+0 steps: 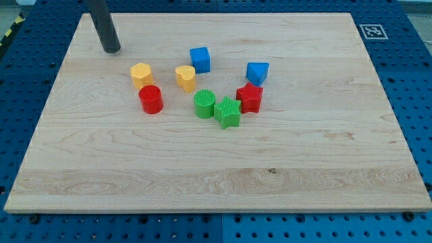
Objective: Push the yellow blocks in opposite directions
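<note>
Two yellow blocks lie near the board's upper middle: a yellow hexagon block (141,74) on the left and a yellow heart-shaped block (185,77) to its right, a small gap apart. My tip (111,50) rests on the board at the view's upper left, up and to the left of the yellow hexagon block, clear of every block. The dark rod rises from the tip out of the view's top.
A red cylinder (151,99) sits just below the yellow hexagon. A blue cube (200,59) is up-right of the yellow heart. A green cylinder (204,104), green star (228,112), red star (250,98) and blue block (257,72) cluster to the right. The wooden board (216,182) lies on a blue pegboard.
</note>
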